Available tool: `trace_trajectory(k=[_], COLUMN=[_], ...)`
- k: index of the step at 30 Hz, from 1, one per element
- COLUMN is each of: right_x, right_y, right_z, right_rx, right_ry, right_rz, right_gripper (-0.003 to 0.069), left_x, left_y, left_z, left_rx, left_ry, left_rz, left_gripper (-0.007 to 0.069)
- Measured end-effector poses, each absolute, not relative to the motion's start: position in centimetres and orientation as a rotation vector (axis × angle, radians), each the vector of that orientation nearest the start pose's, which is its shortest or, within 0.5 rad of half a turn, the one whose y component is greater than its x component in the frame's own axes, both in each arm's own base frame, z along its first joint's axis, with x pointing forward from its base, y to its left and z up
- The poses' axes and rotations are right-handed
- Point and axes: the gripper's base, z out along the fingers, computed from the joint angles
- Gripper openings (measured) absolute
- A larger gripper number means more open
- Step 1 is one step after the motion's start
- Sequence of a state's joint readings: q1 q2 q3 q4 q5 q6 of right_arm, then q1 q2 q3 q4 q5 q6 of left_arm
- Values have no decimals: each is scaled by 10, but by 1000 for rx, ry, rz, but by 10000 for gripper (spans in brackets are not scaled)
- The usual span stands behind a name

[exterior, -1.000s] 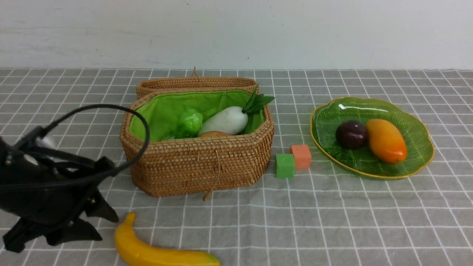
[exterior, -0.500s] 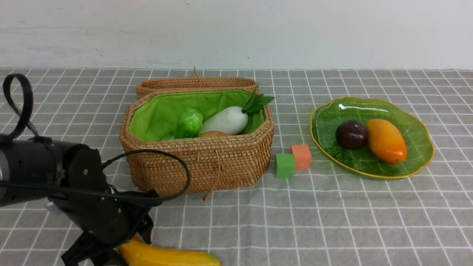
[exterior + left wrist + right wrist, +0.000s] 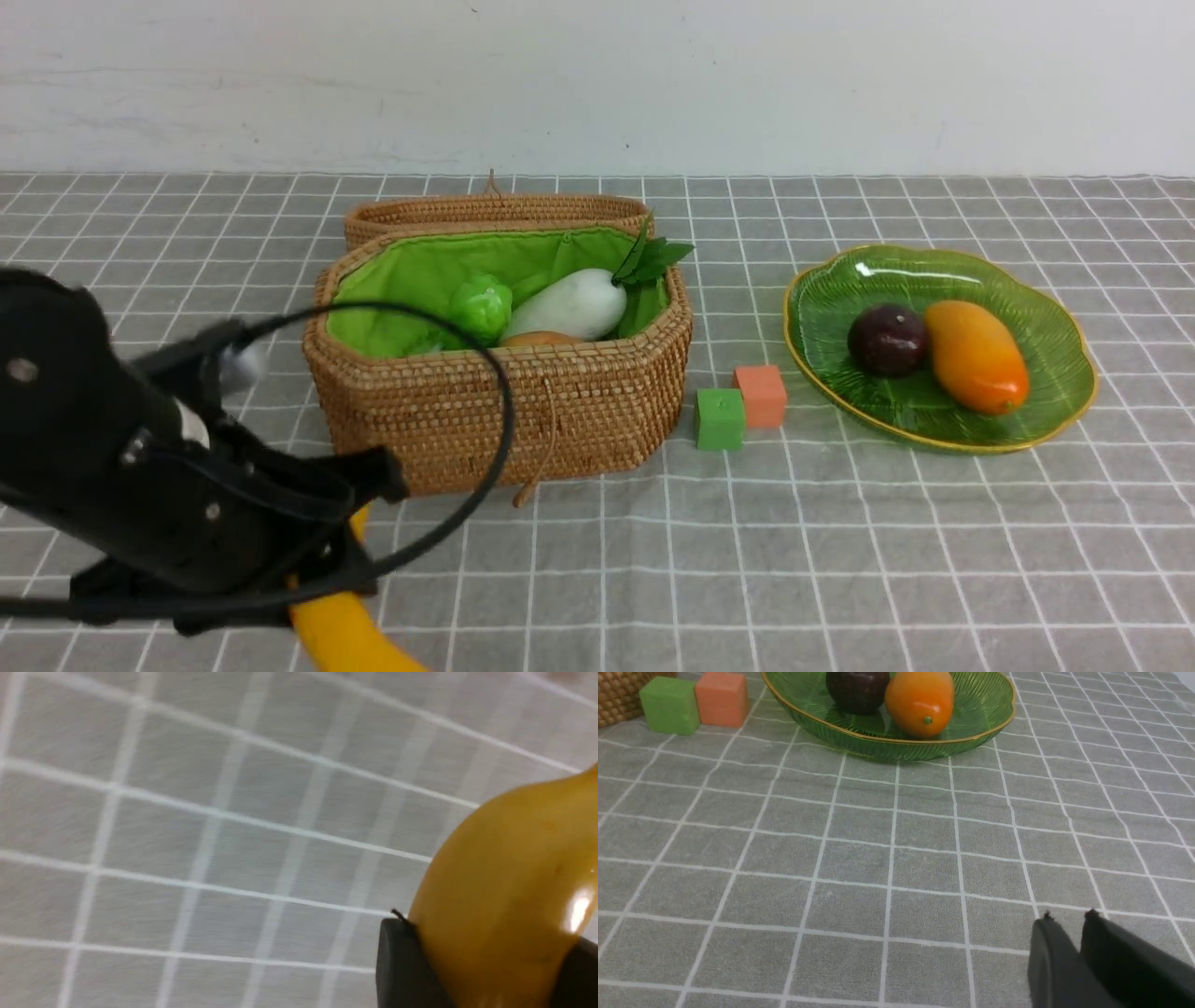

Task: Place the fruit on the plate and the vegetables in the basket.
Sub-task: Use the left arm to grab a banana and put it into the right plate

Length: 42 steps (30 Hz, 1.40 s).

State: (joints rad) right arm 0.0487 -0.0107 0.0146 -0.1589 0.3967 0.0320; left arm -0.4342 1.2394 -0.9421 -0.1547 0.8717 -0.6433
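My left gripper (image 3: 488, 935) is shut on the yellow banana (image 3: 509, 868), a black finger (image 3: 402, 961) pressing each side. In the front view the left arm (image 3: 140, 467) covers most of the banana (image 3: 341, 635) at the near left edge. The green plate (image 3: 938, 446) on the right holds the dark plum (image 3: 887, 339) and the mango (image 3: 976, 357). Inside the woven basket (image 3: 504, 420) lie the green gourd (image 3: 481, 308), the white radish (image 3: 569, 303) and an orange-brown vegetable (image 3: 537, 339). My right gripper (image 3: 1068, 915) hovers over bare cloth in front of the plate (image 3: 896, 742), slightly open with nothing in it.
A small green cube (image 3: 719, 418) and an orange cube (image 3: 761, 396) sit between basket and plate. The basket's lid (image 3: 495, 207) lies open behind it. A black cable (image 3: 495, 411) loops from the left arm across the basket's front. A white wall runs behind the checked grey cloth.
My left arm has swung in over the banana and its fingers have taken hold of it. The banana's stem end now points upward and its far end has left the picture.
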Motion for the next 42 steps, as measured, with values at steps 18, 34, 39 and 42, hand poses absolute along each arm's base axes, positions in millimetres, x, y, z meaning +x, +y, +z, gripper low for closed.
trace_trajectory(k=[18, 34, 39, 42], right_x=[52, 52, 52, 52], right_y=[-3, -3, -3, -3], right_z=[174, 174, 174, 174], right_rx=[-112, -112, -114, -114], right_ry=[1877, 1877, 1877, 1877], right_rz=[-103, -103, -106, -106], right_gripper=[129, 148, 156, 158], left_x=[396, 446, 453, 450], left_y=[-260, -391, -384, -382], left_z=[354, 209, 214, 230], left_rx=[-46, -78, -146, -133], left_ry=[2387, 2363, 2325, 2315], left_rz=[-952, -1040, -995, -993], left_gripper=[313, 440, 573, 606])
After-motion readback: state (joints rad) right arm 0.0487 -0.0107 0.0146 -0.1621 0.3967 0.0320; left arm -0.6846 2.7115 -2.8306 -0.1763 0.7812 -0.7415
